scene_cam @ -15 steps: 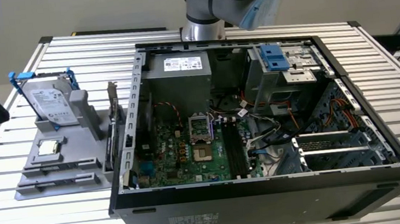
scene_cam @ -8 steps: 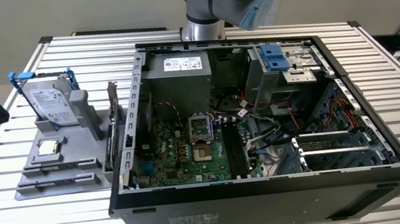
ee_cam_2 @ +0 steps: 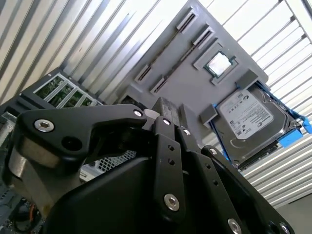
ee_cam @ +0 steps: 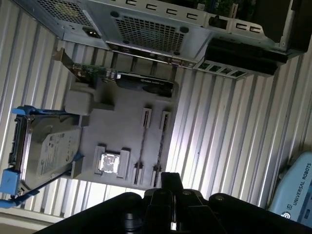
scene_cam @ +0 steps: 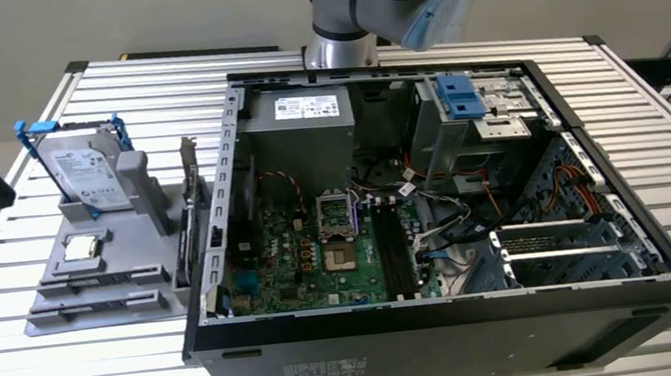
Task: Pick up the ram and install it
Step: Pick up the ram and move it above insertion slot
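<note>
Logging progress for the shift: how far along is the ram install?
Nothing looks done: the ram stands on edge in the gray fixture, and the motherboard slots look empty. In hand: the gripper hangs clear of the fixture, touching nothing. Pickup and install remain.

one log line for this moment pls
gripper: not touching ram | ram: in gray tray, not yet picked | case: open

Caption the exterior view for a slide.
Open computer case on a slatted table, hard drive and chip on a grey tray alongside.
</note>
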